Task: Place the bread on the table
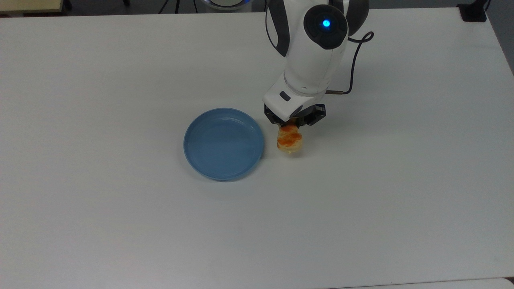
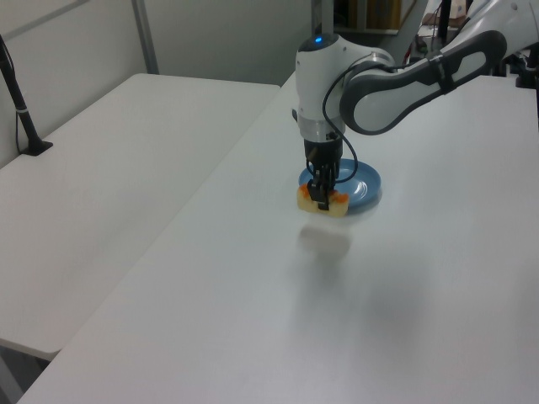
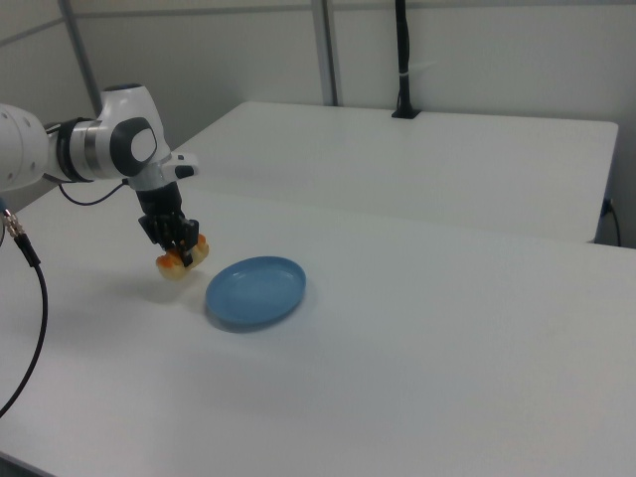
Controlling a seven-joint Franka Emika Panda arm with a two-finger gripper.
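white table (image 1: pixel 120 224) lies beneath the gripper (image 2: pixel 321 199), clamped on the bread (image 1: pixel 289 139) held aloft beside blue plate (image 1: pixel 223 143); releasing now risks a bounce onto it

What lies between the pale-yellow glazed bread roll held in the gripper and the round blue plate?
Nothing: in the top view only a narrow strip of bare white table separates the bread roll, held by the gripper, from the blue plate.

Nothing readable turned up anywhere: no text, labels, brands, numbers or signs could be made out.
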